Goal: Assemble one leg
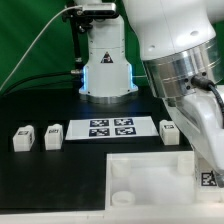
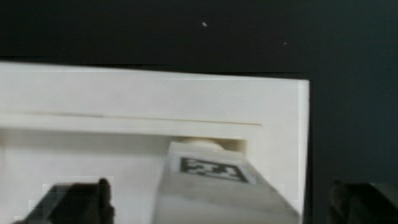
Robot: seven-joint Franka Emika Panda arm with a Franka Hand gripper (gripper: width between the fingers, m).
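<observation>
My end effector (image 2: pixel 196 205) hangs with its fingers spread over the leg (image 2: pixel 208 166), a light, stiff, smooth block standing in the tabletop's (image 2: pixel 107 100) corner, best pinched across its flat sides.

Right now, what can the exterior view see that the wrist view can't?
Only the exterior view shows three loose legs on the black table, the marker board and the robot's base. Both views show a tagged leg standing in the big white square piece, between the open gripper. Both show that white piece.
</observation>
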